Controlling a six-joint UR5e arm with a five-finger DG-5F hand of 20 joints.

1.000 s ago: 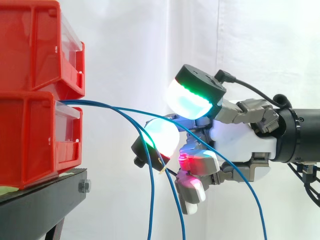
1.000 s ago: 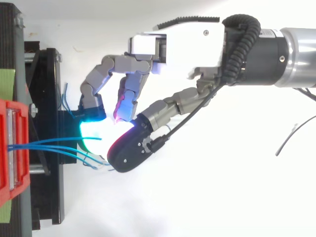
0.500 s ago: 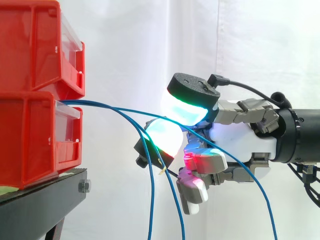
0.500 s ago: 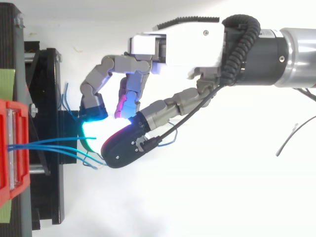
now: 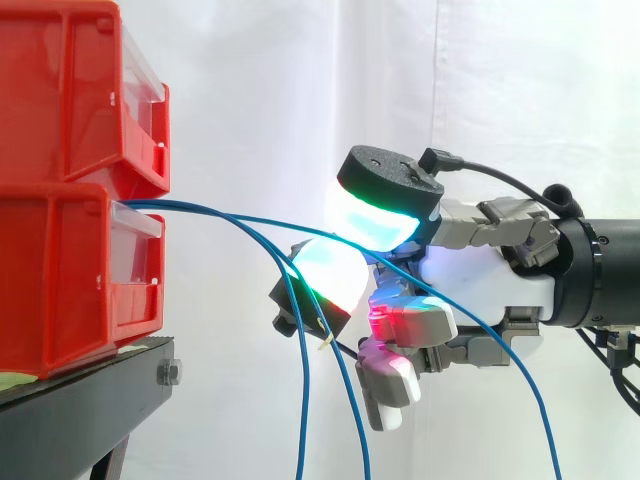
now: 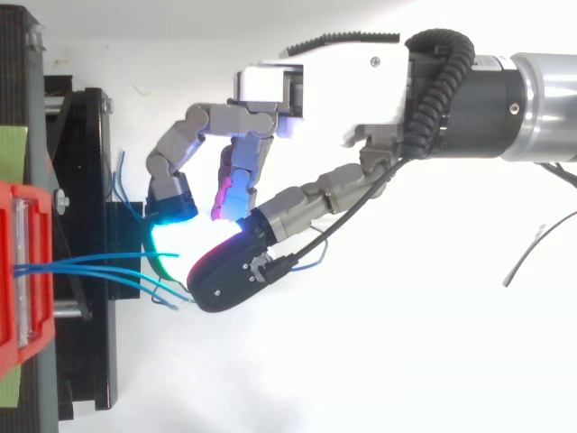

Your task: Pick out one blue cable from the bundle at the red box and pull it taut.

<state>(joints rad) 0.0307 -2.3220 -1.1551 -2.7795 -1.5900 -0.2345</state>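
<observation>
The hand (image 5: 480, 280) has its fingers curled, thumb pad (image 5: 375, 222) closed over a cyan fingertip (image 5: 325, 268), pinching one blue cable (image 5: 270, 220) that runs in from the lower red bin (image 5: 60, 270). Two loose blue cables (image 5: 303, 400) droop just beneath the fingertips.

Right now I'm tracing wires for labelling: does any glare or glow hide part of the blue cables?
Side view: the blue cables stand out cleanly against the evenly lit white curtain from the red box outward, until one meets the cyan-white glow of the hand. Top view: that glow blooms into the bright white background, and the cable ends wash out in it.
</observation>
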